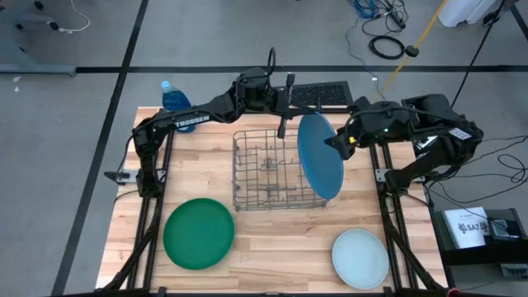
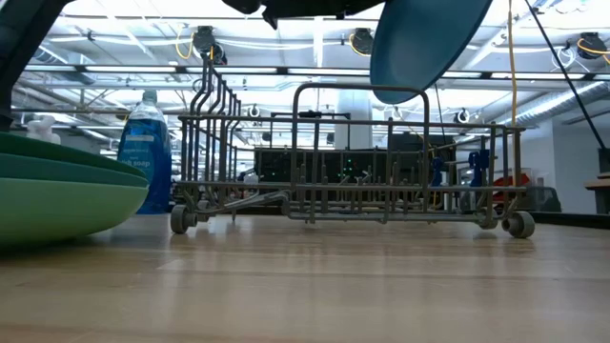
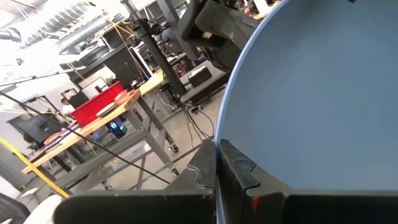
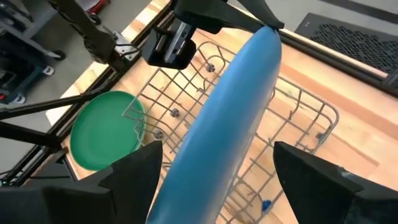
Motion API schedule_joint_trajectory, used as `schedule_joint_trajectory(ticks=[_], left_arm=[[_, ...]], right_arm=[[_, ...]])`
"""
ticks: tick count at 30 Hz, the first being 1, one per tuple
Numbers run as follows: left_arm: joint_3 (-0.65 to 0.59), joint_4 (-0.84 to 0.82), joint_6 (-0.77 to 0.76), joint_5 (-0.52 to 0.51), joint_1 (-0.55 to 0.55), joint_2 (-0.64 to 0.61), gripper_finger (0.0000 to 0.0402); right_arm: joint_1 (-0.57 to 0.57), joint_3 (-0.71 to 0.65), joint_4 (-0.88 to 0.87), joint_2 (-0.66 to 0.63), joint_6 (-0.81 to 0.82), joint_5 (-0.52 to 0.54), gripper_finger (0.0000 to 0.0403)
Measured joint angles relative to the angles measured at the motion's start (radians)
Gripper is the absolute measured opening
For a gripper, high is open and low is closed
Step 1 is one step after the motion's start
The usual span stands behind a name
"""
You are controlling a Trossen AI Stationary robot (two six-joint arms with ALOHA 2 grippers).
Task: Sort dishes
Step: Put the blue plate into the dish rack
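While my left tool (image 1: 283, 106) is pinching the upper rim of the round, smooth blue dinner plate (image 1: 320, 155), I am holding it on edge above the right end of the grey wire rack (image 1: 272, 173), just right of centre in the high view, so my right tool can take it. My right tool (image 1: 340, 142) is standing wide open with its fingers either side of the plate, apparently taking it over; I cannot see contact. Lower left, the round dark green plate (image 1: 198, 233) is lying flat on the wooden table (image 1: 280, 239); lower right, the pale mint plate (image 1: 360, 257) is waiting too.
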Motion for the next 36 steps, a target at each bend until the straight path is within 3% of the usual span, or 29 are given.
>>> schedule_joint_trajectory(ticks=[4,7,15,17,25,36], left_arm=[[0.0,-0.002,0.0,0.0,-0.004,0.0,0.0],[0.0,-0.003,0.0,0.0,-0.005,0.0,0.0],[0.003,0.013,-0.004,0.02,-0.004,-0.011,0.0],[0.003,0.011,-0.005,0.029,-0.004,-0.013,0.0],[0.001,0.032,-0.007,0.013,-0.005,-0.012,0.0016],[-0.002,-0.06,-0.007,-0.073,-0.006,-0.099,0.0141]], right_arm=[[0.0,0.001,-0.005,0.02,0.011,-0.003,0.0291],[0.004,0.001,-0.005,0.037,0.018,-0.004,0.0255],[0.008,-0.001,-0.052,0.053,0.052,0.018,0.005],[0.008,-0.001,-0.07,0.049,0.059,0.042,0.0018],[0.008,-0.002,-0.102,0.038,0.071,0.049,0.0011],[0.011,0.002,-0.069,0.038,0.043,0.045,0.0007]])
